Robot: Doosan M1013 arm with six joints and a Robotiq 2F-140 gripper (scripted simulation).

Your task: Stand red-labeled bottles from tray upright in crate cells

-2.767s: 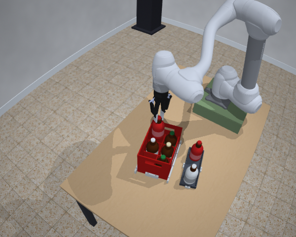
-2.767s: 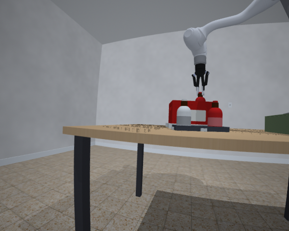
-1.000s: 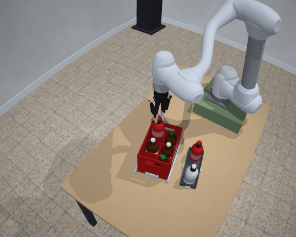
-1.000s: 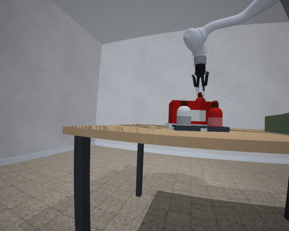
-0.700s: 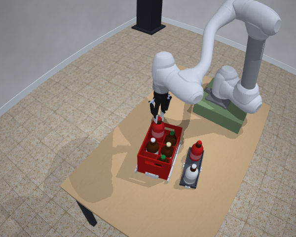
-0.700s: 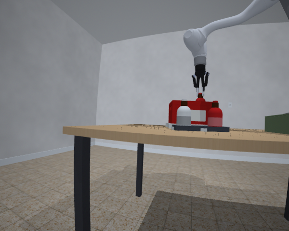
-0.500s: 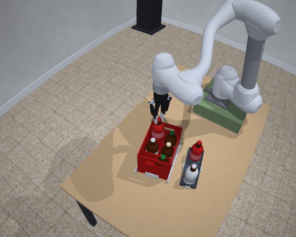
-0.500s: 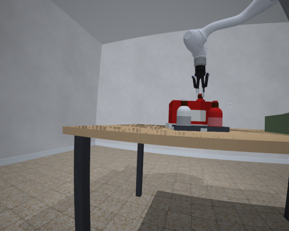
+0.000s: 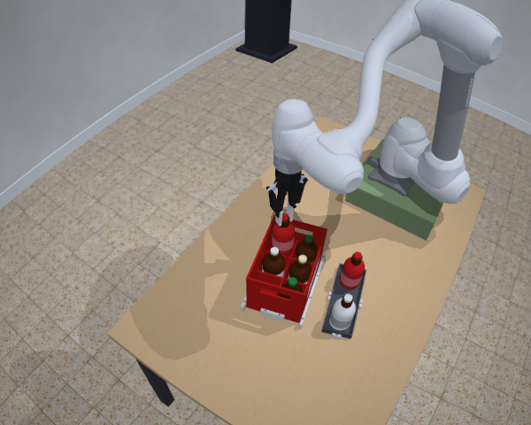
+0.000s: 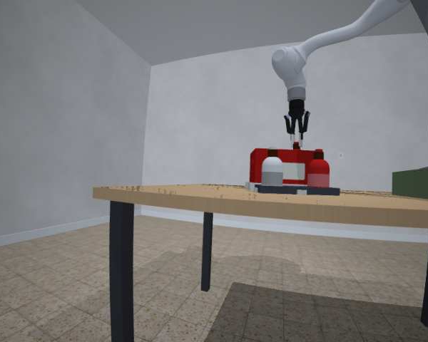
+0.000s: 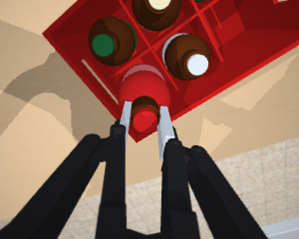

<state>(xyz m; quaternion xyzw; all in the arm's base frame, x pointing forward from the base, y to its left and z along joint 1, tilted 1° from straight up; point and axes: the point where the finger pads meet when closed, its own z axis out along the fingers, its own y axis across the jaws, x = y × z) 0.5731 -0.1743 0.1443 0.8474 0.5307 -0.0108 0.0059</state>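
Note:
My gripper (image 9: 284,218) (image 10: 296,144) (image 11: 145,114) is shut on the neck of a red-labeled bottle (image 9: 283,235) (image 11: 145,90). This bottle is upright, down in the far-left corner cell of the red crate (image 9: 257,296) (image 10: 256,165) (image 11: 269,40); its base is hidden, so I cannot tell if it rests on the floor. Another red-labeled bottle (image 9: 351,274) (image 10: 318,169) stands upright at the far end of the dark tray (image 9: 345,293) (image 10: 287,189). A white-labeled bottle (image 9: 342,315) (image 10: 272,165) stands upright at its near end. The crate's near-left cell looks empty.
Brown bottles stand in the other crate cells: white-capped (image 9: 273,263) (image 11: 186,55), cream-capped (image 9: 300,270), green-capped (image 9: 306,249) (image 11: 112,42) and another green-capped (image 9: 293,284). Crate walls and dividers surround the held bottle. The green robot base (image 9: 389,205) is behind.

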